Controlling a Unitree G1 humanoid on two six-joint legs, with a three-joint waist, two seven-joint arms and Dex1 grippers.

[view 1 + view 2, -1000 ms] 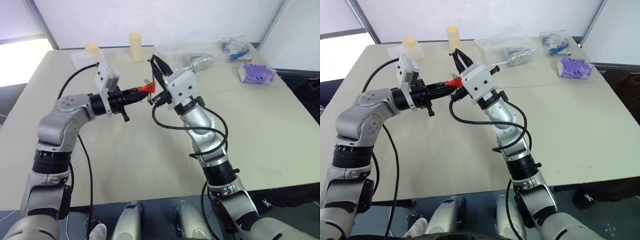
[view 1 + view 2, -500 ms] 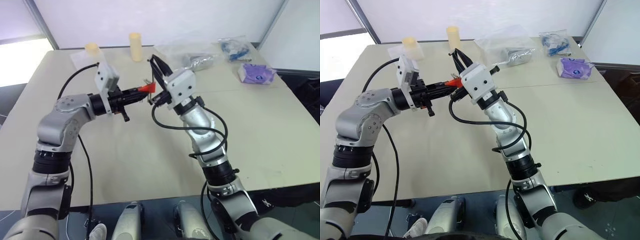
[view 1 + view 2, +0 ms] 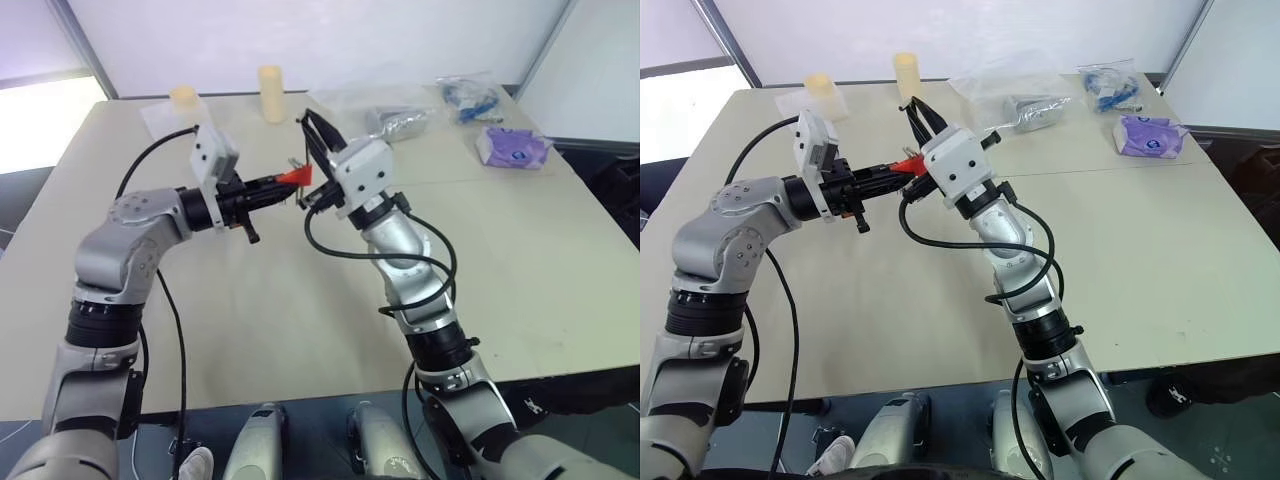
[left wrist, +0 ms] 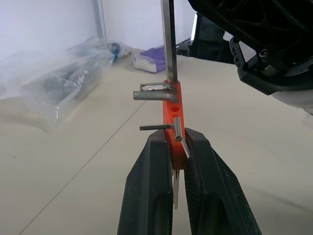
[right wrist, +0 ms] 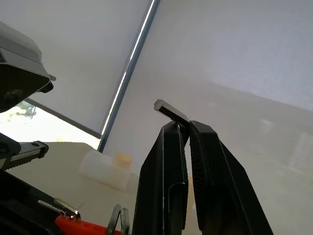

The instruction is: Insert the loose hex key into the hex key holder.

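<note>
- Above the table's (image 3: 300, 300) far middle, both arms meet; bags (image 3: 400, 115) and two cylinders (image 3: 270, 93) lie along the far edge
- right gripper (image 5: 186, 128): raised just right of the left one, clamped tight on the key (image 4: 168, 39), bent end poking past its tips
- left gripper (image 4: 178, 142): level, pointing right, clamped tight on the holder (image 4: 173, 110)
- holder: red, off the table, short keys jutting sideways
- key: its straight shaft meets the holder's end hole; how deep, I cannot tell

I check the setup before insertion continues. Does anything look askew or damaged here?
Nothing stands out. The left gripper holds the red hex key holder straight, and the loose hex key, pinched in the right gripper, meets its end.
</note>
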